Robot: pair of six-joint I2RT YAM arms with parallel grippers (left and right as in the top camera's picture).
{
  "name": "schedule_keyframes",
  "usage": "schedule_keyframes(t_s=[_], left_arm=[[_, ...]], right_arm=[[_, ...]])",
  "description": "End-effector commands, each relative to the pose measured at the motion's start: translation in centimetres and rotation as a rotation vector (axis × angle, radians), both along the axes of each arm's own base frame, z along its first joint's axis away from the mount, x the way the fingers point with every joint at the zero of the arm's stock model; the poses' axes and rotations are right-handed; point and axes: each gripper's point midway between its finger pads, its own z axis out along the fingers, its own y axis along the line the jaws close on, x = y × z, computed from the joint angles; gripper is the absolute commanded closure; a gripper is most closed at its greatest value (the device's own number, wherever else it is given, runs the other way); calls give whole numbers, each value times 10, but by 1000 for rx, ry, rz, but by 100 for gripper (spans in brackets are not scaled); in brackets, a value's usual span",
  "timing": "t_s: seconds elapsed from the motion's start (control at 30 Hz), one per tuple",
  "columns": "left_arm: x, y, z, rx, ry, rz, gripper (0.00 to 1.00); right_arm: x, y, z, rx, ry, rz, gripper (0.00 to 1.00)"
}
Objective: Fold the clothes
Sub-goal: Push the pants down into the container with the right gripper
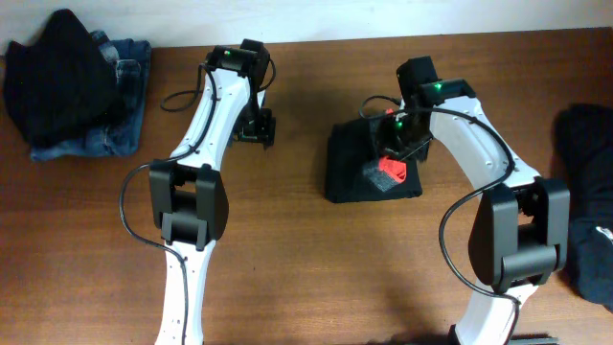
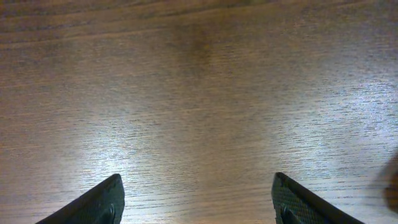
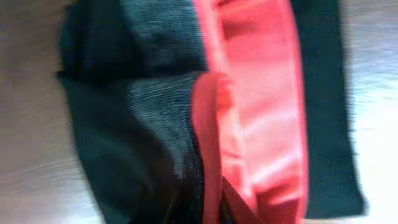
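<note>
Black folded garment with red trim [image 1: 369,177] lies as a squarish bundle on the brown wooden table [image 1: 316,278], a little right of the middle, and we see our right gripper [image 1: 400,144] hanging directly over its upper right part, just beside the exposed red patch. From the right wrist the picture is blurred: the red band [image 3: 255,112] runs down across dark cloth and fills about a quarter of the view, and we cannot tell whether that pincer is spread or pinching the fabric. Our left gripper [image 2: 196,208] hovers over bare wood well to the left of the bundle, its two dark fingers [image 2: 99,202] spread wide apart with only wood grain showing between them. At the far left corner of the table a soft black garment [image 1: 57,67] sits heaped on top of folded blue denim jeans [image 1: 124,115]. Another dark garment [image 1: 586,201] lies at the right edge, partly cut off by the frame
</note>
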Motion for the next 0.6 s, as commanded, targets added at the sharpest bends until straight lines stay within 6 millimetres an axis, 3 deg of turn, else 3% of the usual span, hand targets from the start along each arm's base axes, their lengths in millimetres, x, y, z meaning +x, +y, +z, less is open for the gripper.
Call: schedule_keyframes(t_s=[0.0,0.13,0.27,0.57], left_arm=[[1,-3,6,-10,-18,3,24],[3,-3,6,-12,-24,3,24],[3,-3,6,-11,-23,3,24],[3,-3,6,-11,-24,3,24]], right_arm=[[-2,-26,-6,-158,8,-16,79],[-4,-39,-6,-231,13,-24,81],[-5,-48,-6,-286,13,-31,93],[-10,-68,-4,-400,30,-38,96]])
